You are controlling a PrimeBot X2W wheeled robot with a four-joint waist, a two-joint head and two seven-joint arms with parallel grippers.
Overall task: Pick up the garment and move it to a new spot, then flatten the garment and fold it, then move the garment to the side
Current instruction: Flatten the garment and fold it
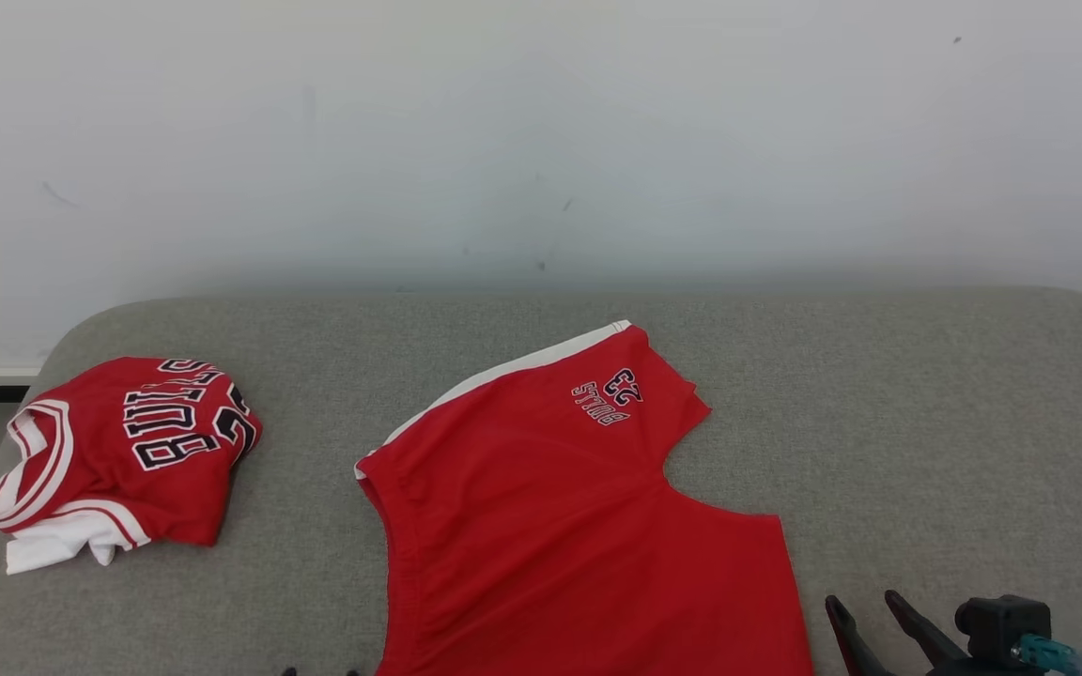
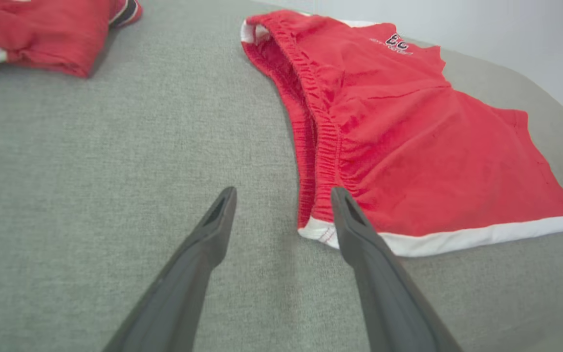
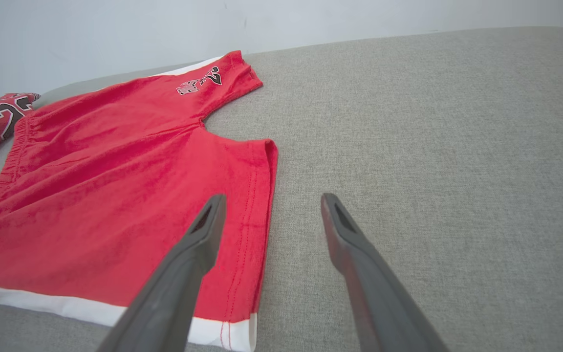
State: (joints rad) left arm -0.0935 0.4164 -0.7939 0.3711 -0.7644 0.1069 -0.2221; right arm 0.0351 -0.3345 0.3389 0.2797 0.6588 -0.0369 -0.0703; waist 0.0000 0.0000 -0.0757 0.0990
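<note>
The red shorts (image 1: 579,526) lie spread out in the middle of the grey cloth-covered table (image 1: 926,422), waistband towards the robot's left, legs towards its right, the printed number on the far leg. A bunched red jersey (image 1: 128,451) sits well apart at the left end.

Both grippers hang low at the near edge with nothing in them. The left gripper (image 2: 284,195) has its fingers spread wide at the near waistband corner, one tip over the white side stripe (image 2: 457,239). The right gripper (image 3: 271,200) is just as wide open, one finger over the near leg's hem (image 3: 257,195), the other over bare table.

That cloth looks light and limp — it will sag and crease the moment it leaves the surface, and a single layer could slip out of a pinch. I'd take it at the gathered elastic waistband (image 2: 320,127) and at the stitched hem — thicker, firmer edges — with both layers caught, one corner per gripper, so that it stays taut through the fold.
</note>
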